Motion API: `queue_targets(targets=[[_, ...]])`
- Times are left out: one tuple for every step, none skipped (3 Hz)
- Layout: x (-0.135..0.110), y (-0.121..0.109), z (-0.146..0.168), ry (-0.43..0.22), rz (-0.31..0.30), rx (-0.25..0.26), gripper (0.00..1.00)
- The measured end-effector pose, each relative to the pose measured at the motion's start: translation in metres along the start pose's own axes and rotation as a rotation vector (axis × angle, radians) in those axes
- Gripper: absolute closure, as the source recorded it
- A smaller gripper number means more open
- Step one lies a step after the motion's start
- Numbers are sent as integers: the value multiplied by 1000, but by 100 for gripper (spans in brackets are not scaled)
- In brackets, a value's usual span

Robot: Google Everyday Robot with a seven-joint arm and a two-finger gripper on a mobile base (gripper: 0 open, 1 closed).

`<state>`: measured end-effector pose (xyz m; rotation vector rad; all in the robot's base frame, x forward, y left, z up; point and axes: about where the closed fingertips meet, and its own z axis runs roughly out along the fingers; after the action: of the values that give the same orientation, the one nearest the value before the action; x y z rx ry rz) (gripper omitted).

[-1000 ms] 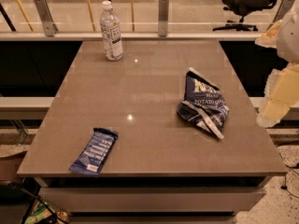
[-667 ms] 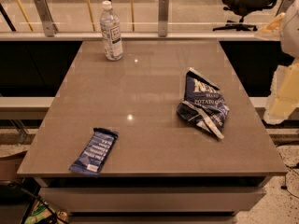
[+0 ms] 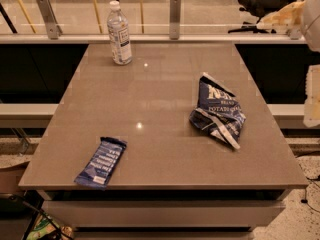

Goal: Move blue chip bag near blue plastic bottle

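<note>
The blue chip bag (image 3: 218, 111) is a crumpled navy foil bag with white lettering. It lies on the right side of the grey table (image 3: 150, 91). The blue plastic bottle (image 3: 119, 33) stands upright at the table's far left, with a white cap and a white-and-blue label. Bag and bottle are far apart. My gripper (image 3: 313, 96) shows only as a cream-white piece at the right edge of the camera view, beyond the table's right side and well clear of the bag.
A flat blue bar wrapper (image 3: 101, 161) lies near the table's front left edge. A glass railing with metal posts (image 3: 174, 16) runs behind the table. A black office chair (image 3: 264, 1) stands at the far right behind it.
The arm has risen slightly and the gripper has tilted. The bag, bottle and bar wrapper have not moved.
</note>
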<state>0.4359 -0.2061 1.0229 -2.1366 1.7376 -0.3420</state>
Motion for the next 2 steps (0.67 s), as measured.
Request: queue_targets(targets=[[4,-10,9,2,-189,-43,0],[12,-32,20,2,-355,-71,0]])
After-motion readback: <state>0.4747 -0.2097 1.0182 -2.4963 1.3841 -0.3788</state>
